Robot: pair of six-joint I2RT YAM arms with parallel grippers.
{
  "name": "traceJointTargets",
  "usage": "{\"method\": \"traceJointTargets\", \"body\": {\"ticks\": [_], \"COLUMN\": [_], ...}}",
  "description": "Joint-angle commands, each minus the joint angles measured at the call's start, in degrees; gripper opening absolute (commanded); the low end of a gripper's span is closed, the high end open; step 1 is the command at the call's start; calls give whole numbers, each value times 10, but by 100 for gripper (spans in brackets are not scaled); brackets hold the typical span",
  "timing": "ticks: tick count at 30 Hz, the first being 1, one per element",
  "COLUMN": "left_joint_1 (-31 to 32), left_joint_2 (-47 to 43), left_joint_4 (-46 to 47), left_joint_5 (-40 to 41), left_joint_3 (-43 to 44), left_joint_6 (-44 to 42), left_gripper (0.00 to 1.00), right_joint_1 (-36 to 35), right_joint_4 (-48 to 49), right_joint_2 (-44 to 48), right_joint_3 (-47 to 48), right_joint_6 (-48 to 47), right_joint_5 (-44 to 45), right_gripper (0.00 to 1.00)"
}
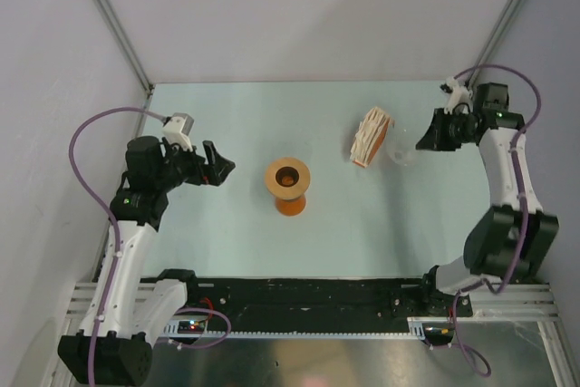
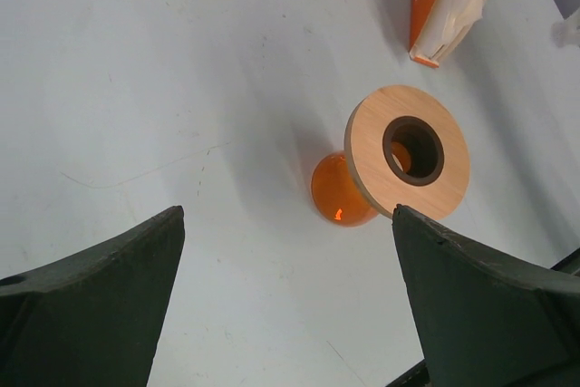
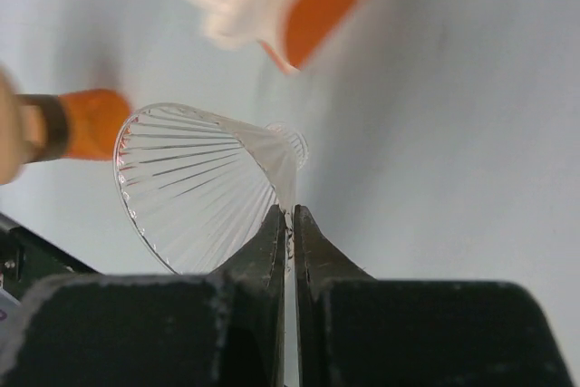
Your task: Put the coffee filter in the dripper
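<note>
The right gripper (image 1: 424, 140) is clenched on the coffee filter's (image 3: 195, 188) edge at the right of the top view, just beside the filter stack (image 1: 370, 136). The dripper (image 1: 288, 177) stands mid-frame. The left gripper (image 1: 217, 165), left of it, gapes wide, holding nothing.

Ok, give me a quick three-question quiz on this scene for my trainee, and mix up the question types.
1. Short answer: what does the ring sit on?
2. Pick one: the right fingers are shut on A) the packet, B) the ribbed cone, C) nothing.
3. True or false: the left fingers stand open, apart from the ring.

Key: 1) the orange vessel; 2) B; 3) true.
</note>
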State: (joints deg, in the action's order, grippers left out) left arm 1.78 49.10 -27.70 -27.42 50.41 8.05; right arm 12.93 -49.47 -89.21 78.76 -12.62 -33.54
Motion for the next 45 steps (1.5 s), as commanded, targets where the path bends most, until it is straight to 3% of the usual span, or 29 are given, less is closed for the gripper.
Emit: {"method": "traceJointTargets", "body": {"ticks": [1, 7, 11, 15, 24, 31, 45], "left_joint_1": [-3, -4, -4, -5, -6, -6, -6], "left_joint_2": [-26, -39, -45, -49, -43, -45, -34], "left_joint_4": [8, 7, 7, 4, 4, 4, 5], "left_joint_5": [27, 36, 36, 33, 22, 15, -14], "left_joint_3": [10, 23, 25, 26, 22, 18, 11], "left_joint_6": [9, 18, 30, 37, 39, 38, 46], "left_gripper": [100, 100, 100, 100, 100, 100, 100], "right_joint_1": [-81, -315, -450, -509, -515, -500, -476], "right_joint_4": [-32, -13, -46, -129, -195, -203, -160], "right_joint_2": [104, 149, 90, -18, -160, -204, -236], "right_joint_3": [60, 94, 175, 282, 456, 460, 433], "right_joint_6": [24, 36, 38, 47, 95, 123, 153], "right_joint_5": [-92, 7, 92, 133, 100, 52, 42], "right_gripper": [0, 0, 0, 0, 0, 0, 0]}}
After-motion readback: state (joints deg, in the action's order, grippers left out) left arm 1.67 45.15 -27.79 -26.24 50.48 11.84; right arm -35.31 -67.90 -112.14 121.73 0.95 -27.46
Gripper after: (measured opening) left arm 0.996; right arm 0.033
